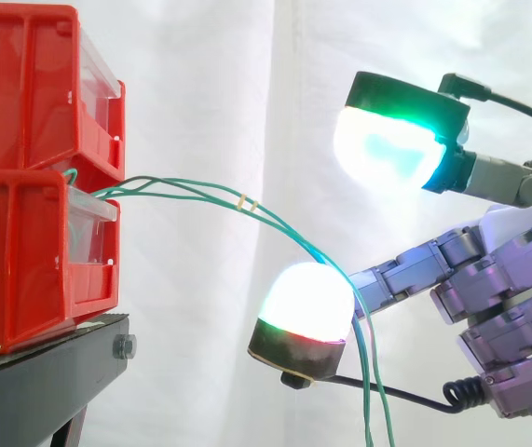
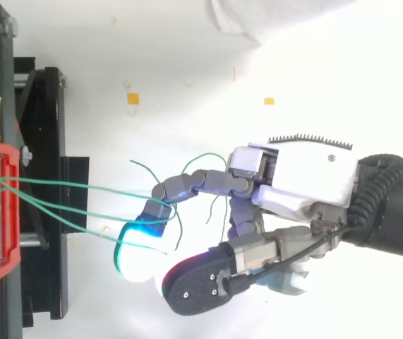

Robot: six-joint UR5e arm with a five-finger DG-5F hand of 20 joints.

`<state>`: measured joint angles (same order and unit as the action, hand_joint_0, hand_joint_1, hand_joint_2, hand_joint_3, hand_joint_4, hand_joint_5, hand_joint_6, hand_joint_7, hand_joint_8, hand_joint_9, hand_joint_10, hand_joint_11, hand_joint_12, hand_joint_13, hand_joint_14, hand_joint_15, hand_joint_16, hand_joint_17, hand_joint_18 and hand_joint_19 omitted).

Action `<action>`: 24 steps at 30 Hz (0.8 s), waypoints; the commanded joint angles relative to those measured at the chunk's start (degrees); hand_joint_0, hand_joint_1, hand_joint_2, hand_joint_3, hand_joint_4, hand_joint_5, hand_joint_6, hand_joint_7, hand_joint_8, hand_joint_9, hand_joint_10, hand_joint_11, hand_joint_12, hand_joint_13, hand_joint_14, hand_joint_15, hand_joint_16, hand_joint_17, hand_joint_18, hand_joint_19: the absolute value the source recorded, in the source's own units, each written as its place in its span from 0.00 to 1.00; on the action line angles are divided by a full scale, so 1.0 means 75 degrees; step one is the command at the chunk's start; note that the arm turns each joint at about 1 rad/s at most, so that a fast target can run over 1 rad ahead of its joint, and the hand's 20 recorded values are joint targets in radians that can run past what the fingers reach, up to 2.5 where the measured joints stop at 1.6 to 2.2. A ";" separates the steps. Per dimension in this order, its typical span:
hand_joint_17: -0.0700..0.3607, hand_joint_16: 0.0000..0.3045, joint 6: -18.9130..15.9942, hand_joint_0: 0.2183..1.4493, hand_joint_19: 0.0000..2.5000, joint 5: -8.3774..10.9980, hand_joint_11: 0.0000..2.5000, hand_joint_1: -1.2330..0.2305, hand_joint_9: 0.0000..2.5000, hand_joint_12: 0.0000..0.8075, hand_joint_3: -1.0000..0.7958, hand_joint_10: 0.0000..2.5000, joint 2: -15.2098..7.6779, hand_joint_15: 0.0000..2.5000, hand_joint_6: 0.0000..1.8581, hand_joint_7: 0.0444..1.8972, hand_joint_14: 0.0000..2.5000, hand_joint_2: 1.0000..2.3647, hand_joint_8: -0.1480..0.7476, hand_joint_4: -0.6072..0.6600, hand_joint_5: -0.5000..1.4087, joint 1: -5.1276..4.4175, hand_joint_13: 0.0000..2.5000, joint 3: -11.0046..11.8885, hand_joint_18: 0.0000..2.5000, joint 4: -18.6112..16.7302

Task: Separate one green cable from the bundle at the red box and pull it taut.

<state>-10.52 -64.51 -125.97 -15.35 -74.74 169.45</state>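
Looks to be at the sorting-out step: hand [image 1: 508, 279] spread wide and gripping nothing, one glowing pad [image 1: 391, 140] held high, another low and right up against the green cables [image 1: 191, 189]. Come out of the gap between the stacked red boxes [image 1: 23, 93], arc rightward in a slack bow, one marked partway by two small pale bands [image 1: 245, 202], then drop past the lower finger and hang on down. From above, fan out from the box front toward the reaching finger, with a few loose ends curling near it. Hard to say whether touching that finger or merely passing beside it. Calls next, most likely, for hooking a single strand clear of the others, closing on it, then drawing away from the boxes until the sag goes. Could easily drag several along at once, given how close together they lie. Under the boxes, a black stand [image 1: 42, 368]; behind, a white curtain [image 1: 210, 74]; below, pale floor [image 2: 187, 70] dotted with small orange marks [image 2: 133, 98].
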 commanded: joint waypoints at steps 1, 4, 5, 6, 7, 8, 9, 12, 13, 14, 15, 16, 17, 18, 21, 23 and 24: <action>0.55 0.25 0.0183 0.20 0.34 0.0234 0.41 0.45 0.80 0.48 0.28 0.01 -0.0009 0.55 0.27 0.45 0.01 0.00 0.46 0.69 0.27 -0.0051 0.80 0.0005 0.89 -0.0128; 0.56 0.25 0.0617 0.19 0.33 0.0820 0.40 0.46 0.79 0.50 0.28 0.01 0.0003 0.53 0.27 0.44 0.01 0.00 0.48 0.70 0.27 -0.0086 0.79 -0.0007 0.88 -0.0363; 0.56 0.25 0.0711 0.18 0.34 0.0925 0.40 0.46 0.78 0.50 0.28 0.01 0.0003 0.53 0.27 0.43 0.01 0.00 0.48 0.70 0.27 -0.0098 0.79 0.0005 0.88 -0.0410; 0.57 0.25 0.0793 0.18 0.33 0.1019 0.39 0.46 0.78 0.51 0.28 0.01 0.0003 0.53 0.27 0.43 0.01 0.00 0.48 0.70 0.26 -0.0098 0.78 0.0005 0.88 -0.0457; 0.58 0.26 0.0898 0.17 0.33 0.1136 0.39 0.47 0.77 0.52 0.28 0.01 0.0003 0.51 0.27 0.42 0.01 0.00 0.49 0.70 0.26 -0.0098 0.77 0.0005 0.87 -0.0539; 0.58 0.26 0.0933 0.16 0.32 0.1183 0.38 0.47 0.76 0.53 0.28 0.01 -0.0009 0.51 0.27 0.42 0.01 0.00 0.49 0.70 0.26 -0.0110 0.77 -0.0007 0.87 -0.0574; 0.59 0.27 0.0968 0.16 0.32 0.1195 0.38 0.47 0.75 0.54 0.28 0.01 0.0003 0.50 0.27 0.42 0.01 0.00 0.49 0.70 0.26 -0.0110 0.77 0.0005 0.87 -0.0632; 0.60 0.27 0.0992 0.15 0.31 0.1242 0.37 0.48 0.73 0.55 0.28 0.01 -0.0009 0.48 0.27 0.42 0.01 0.00 0.50 0.70 0.25 -0.0110 0.75 0.0005 0.85 -0.0785; 0.59 0.27 0.0992 0.15 0.32 0.1254 0.37 0.48 0.73 0.55 0.28 0.01 0.0003 0.48 0.27 0.41 0.01 0.00 0.49 0.70 0.25 -0.0098 0.74 0.0005 0.85 -0.0820; 0.59 0.27 0.1015 0.15 0.32 0.1300 0.37 0.48 0.73 0.56 0.28 0.01 0.0003 0.48 0.27 0.41 0.01 0.00 0.50 0.70 0.25 -0.0110 0.74 -0.0007 0.85 -0.0890; 0.59 0.27 0.1039 0.15 0.31 0.1359 0.37 0.48 0.72 0.56 0.28 0.01 0.0003 0.47 0.27 0.41 0.01 0.00 0.50 0.70 0.25 -0.0110 0.74 0.0005 0.84 -0.0925; 0.59 0.27 0.1097 0.15 0.31 0.1429 0.36 0.48 0.72 0.56 0.28 0.01 -0.0009 0.47 0.27 0.41 0.01 0.00 0.51 0.71 0.25 -0.0110 0.74 0.0005 0.84 -0.0960; 0.59 0.27 0.1133 0.15 0.31 0.1488 0.36 0.48 0.72 0.56 0.28 0.01 -0.0009 0.47 0.27 0.41 0.01 0.00 0.51 0.71 0.25 -0.0110 0.74 -0.0007 0.84 -0.0960; 0.59 0.27 0.1168 0.15 0.32 0.1547 0.36 0.48 0.72 0.57 0.28 0.01 -0.0009 0.47 0.27 0.41 0.01 0.00 0.50 0.70 0.25 -0.0110 0.74 0.0005 0.84 -0.0972; 0.59 0.27 0.1226 0.15 0.32 0.1699 0.36 0.47 0.72 0.56 0.28 0.01 -0.0009 0.47 0.27 0.41 0.01 0.00 0.50 0.70 0.25 -0.0110 0.73 -0.0007 0.83 -0.0972; 0.59 0.27 0.1226 0.16 0.32 0.1711 0.36 0.47 0.72 0.56 0.28 0.01 -0.0009 0.47 0.27 0.41 0.01 0.00 0.50 0.71 0.25 -0.0110 0.73 0.0005 0.83 -0.0972; 0.59 0.27 0.1226 0.16 0.32 0.1711 0.36 0.47 0.72 0.56 0.28 0.01 -0.0009 0.47 0.27 0.42 0.01 0.00 0.50 0.71 0.25 -0.0110 0.73 -0.0007 0.83 -0.0972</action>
<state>-1.45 -52.09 -126.02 -16.17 -74.76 162.20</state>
